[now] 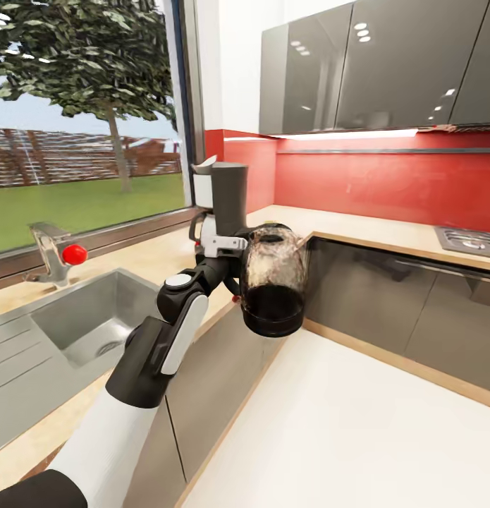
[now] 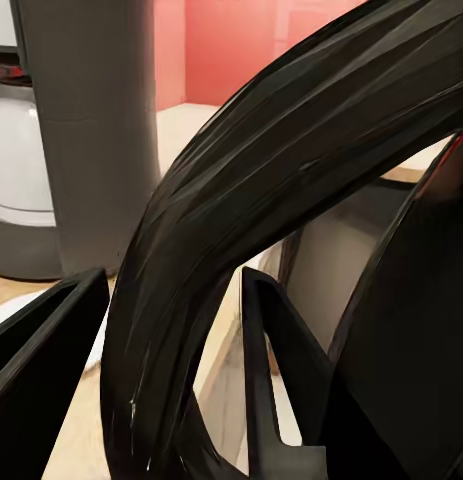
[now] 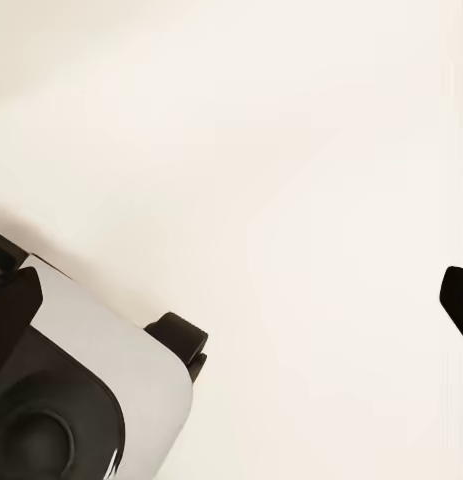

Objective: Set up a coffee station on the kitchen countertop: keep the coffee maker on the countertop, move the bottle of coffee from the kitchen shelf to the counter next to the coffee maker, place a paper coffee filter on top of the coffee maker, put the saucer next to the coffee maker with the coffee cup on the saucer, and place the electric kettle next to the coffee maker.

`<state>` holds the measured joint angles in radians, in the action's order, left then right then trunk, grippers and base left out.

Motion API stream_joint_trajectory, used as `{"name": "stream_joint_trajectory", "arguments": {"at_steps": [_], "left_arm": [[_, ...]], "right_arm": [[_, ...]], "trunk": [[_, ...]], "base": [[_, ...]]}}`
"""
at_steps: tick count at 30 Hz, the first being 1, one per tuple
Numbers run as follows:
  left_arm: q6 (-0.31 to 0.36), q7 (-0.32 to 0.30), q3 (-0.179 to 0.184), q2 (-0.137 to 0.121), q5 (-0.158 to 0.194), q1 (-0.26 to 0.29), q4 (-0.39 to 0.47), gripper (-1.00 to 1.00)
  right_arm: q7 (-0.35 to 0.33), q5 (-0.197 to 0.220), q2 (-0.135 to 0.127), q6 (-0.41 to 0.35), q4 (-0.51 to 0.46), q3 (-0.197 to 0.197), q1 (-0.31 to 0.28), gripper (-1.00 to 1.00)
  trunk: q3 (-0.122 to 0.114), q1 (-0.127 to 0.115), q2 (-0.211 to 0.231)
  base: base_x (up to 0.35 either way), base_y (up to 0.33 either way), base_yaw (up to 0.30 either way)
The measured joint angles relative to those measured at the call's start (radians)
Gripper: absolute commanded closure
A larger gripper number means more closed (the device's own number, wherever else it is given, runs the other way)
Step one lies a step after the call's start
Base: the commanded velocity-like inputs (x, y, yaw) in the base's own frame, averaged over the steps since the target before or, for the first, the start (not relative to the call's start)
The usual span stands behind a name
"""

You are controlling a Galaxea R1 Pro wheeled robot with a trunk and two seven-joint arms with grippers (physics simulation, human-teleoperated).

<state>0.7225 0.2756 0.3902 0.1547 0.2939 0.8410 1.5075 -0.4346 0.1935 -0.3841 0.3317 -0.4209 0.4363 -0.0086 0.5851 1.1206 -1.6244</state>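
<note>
One item in transit: the electric kettle, smoky glass with black base, is carried by the left gripper clear of any surface, hanging past the front edge of the kitchen countertop over the cabinet fronts.

Grip: in the left wrist view the black kettle handle arcs between the two dark fingers, which look pressed in on it; actual pad contact is hidden.

Position: the kettle sits just in front of the coffee maker, which stands on the countertop near the corner, between the sink and the red backsplash.

Right gripper: the right wrist view gives pale floor and part of the robot's body, so whether that tool is spread or closed cannot be told.

Risks, judged:
- Kettle hangs off to one side of the handle hold; it may swing or rotate in the fingers.
- Little room beside the machine; a hasty advance could knock the coffee maker or its carafe.
- Release before the base is over the worktop would drop it to the floor.
</note>
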Motion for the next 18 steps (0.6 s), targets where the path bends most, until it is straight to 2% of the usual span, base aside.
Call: {"name": "stream_joint_trajectory", "arguments": {"at_steps": [10, 18], "left_arm": [[0.0, 0.0, -0.001, 0.0, 0.001, 0.0, 0.0, 1.0], [0.0, 0.0, 0.0, 0.0, 0.001, 0.0, 0.0, 1.0]], "right_arm": [[0.001, 0.0, 0.0, 0.0, 0.0, 0.001, 0.0, -1.0], [0.001, 0.0, 0.0, 0.001, 0.0, 0.001, -0.001, -1.0]], "trunk": [[0.0, 0.0, 0.0], [0.0, 0.0, 0.0]], "base": [[0.207, -0.256, 0.02], [0.176, -0.216, 0.175]]}}
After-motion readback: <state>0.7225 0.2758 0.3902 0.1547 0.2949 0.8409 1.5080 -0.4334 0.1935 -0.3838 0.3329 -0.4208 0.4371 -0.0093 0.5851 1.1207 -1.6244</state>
